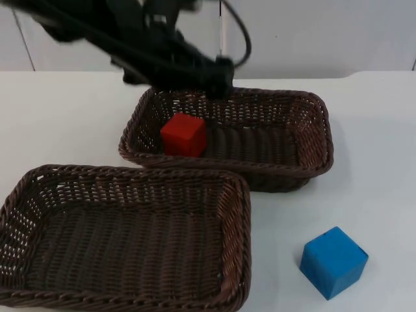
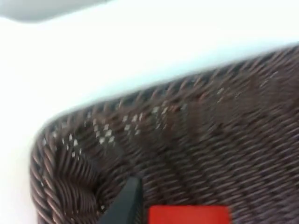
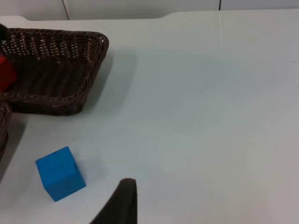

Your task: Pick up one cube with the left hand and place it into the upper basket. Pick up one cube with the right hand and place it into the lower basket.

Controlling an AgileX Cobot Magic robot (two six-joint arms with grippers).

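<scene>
A red cube [image 1: 184,134] rests free on the floor of the upper wicker basket [image 1: 312,107], near its left end. The left wrist view catches the cube's top edge [image 2: 189,215] against the weave [image 2: 224,140]. My left gripper [image 1: 220,73] hangs over the upper basket's back rim, above and behind the red cube, holding nothing. The lower basket [image 1: 240,214] has nothing in it. On the table right of the lower basket sits a blue cube [image 1: 333,261]. My right gripper [image 3: 125,203] waits above bare table, a short way from the blue cube [image 3: 60,173].
The two baskets nearly touch at the lower basket's back right corner. White table stretches right of the upper basket [image 3: 51,70] and around the blue cube. The grey partition wall [image 1: 312,32] closes the table's far side.
</scene>
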